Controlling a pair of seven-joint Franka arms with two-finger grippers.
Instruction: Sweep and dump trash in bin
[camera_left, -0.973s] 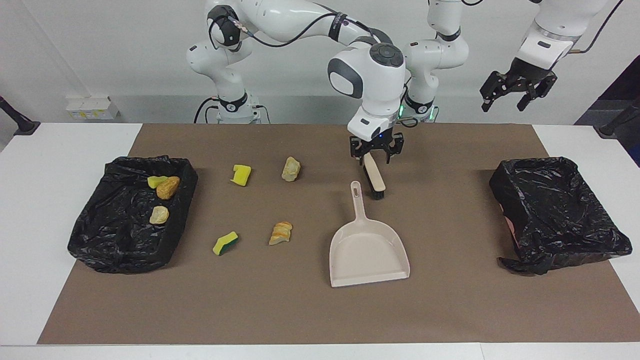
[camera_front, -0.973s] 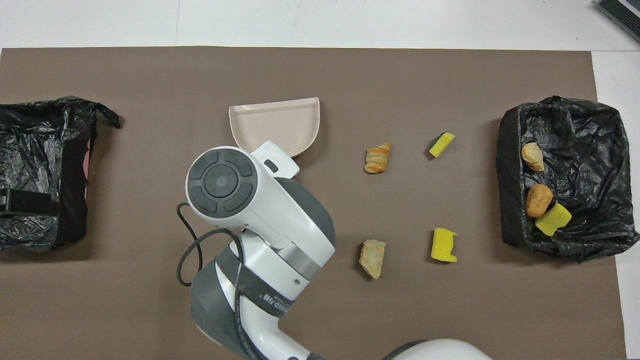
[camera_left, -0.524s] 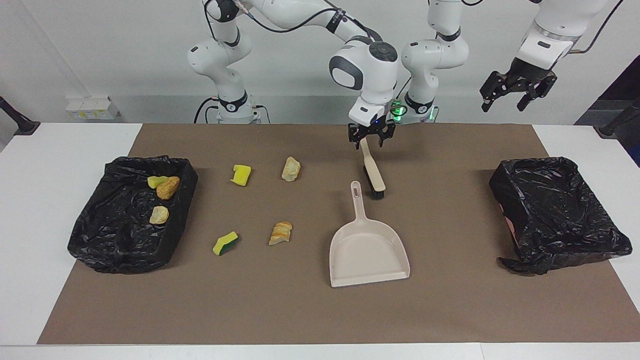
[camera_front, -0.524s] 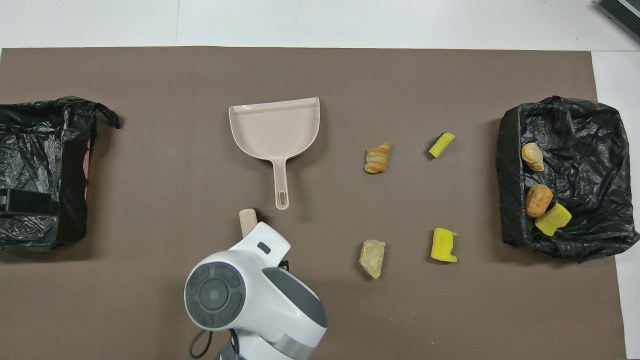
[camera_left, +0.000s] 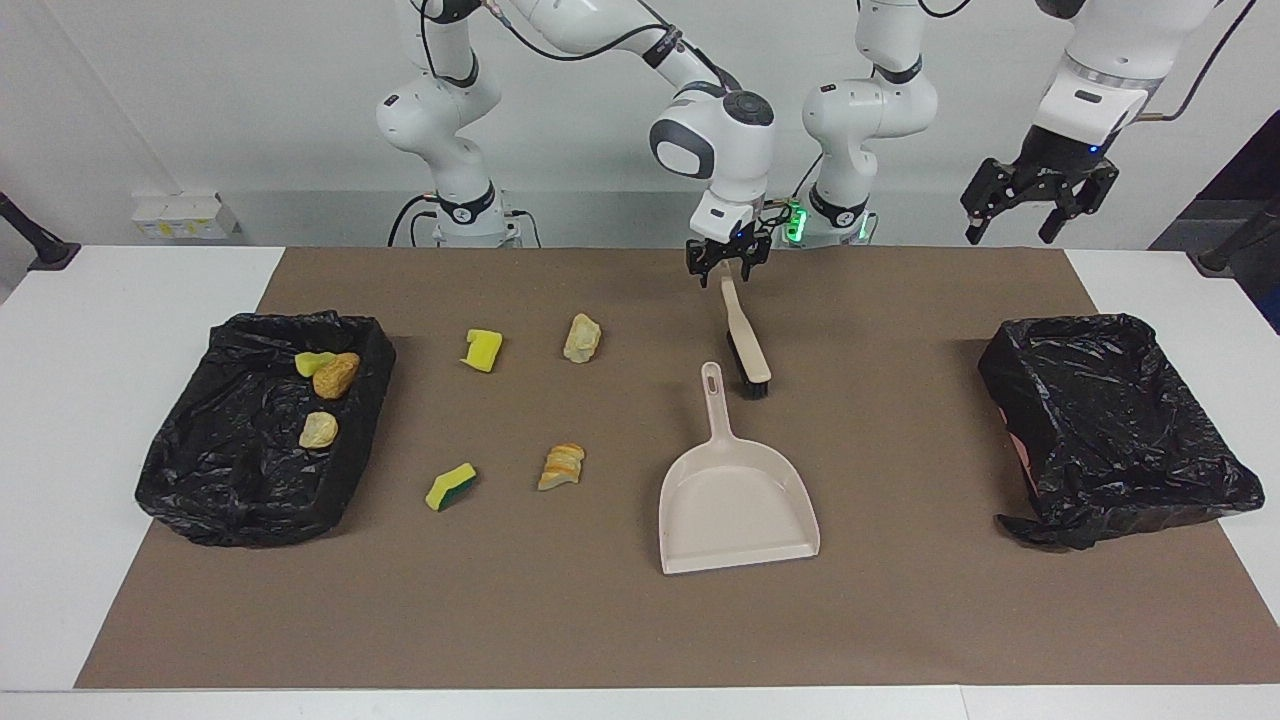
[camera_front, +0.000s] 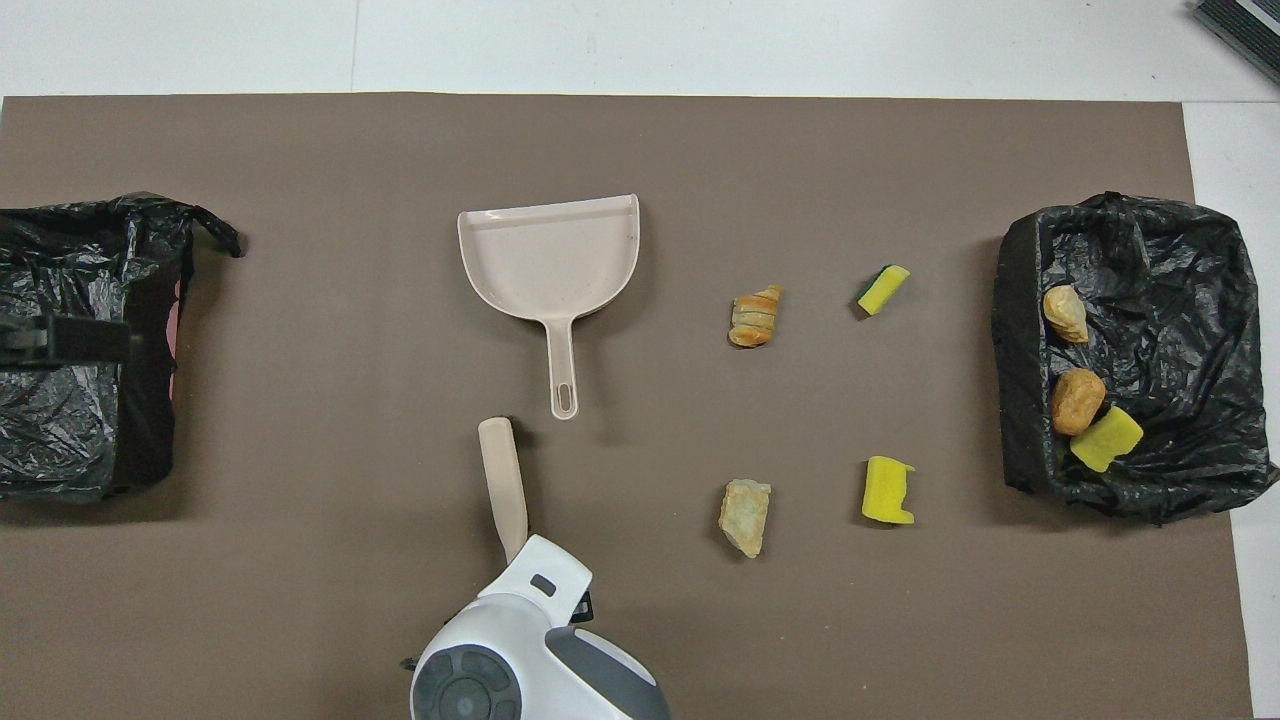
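Observation:
Several pieces of trash lie on the brown mat: a yellow sponge (camera_left: 482, 350) (camera_front: 888, 490), a tan lump (camera_left: 581, 337) (camera_front: 745, 515), a yellow-green sponge (camera_left: 451, 486) (camera_front: 883, 289) and a bread-like lump (camera_left: 561, 466) (camera_front: 755, 316). Three more lie in the black-lined bin (camera_left: 220, 500) (camera_front: 1180, 250) at the right arm's end. The beige brush (camera_left: 747, 345) (camera_front: 503, 480) lies flat beside the dustpan (camera_left: 735, 500) (camera_front: 550, 250) handle. My right gripper (camera_left: 727, 268) hangs open just over the brush handle's end, holding nothing. My left gripper (camera_left: 1040, 200) (camera_front: 60, 340) waits open, raised over the second bin.
A second black-lined bin (camera_left: 1120, 420) (camera_front: 70, 250) stands at the left arm's end of the table. The brown mat (camera_left: 600, 620) covers most of the white table. The right arm's wrist (camera_front: 530, 670) covers the brush handle's end in the overhead view.
My right gripper has come down toward the brush handle and drawn back toward the robots. The brush stays where it lay. The left gripper has shifted only slightly.

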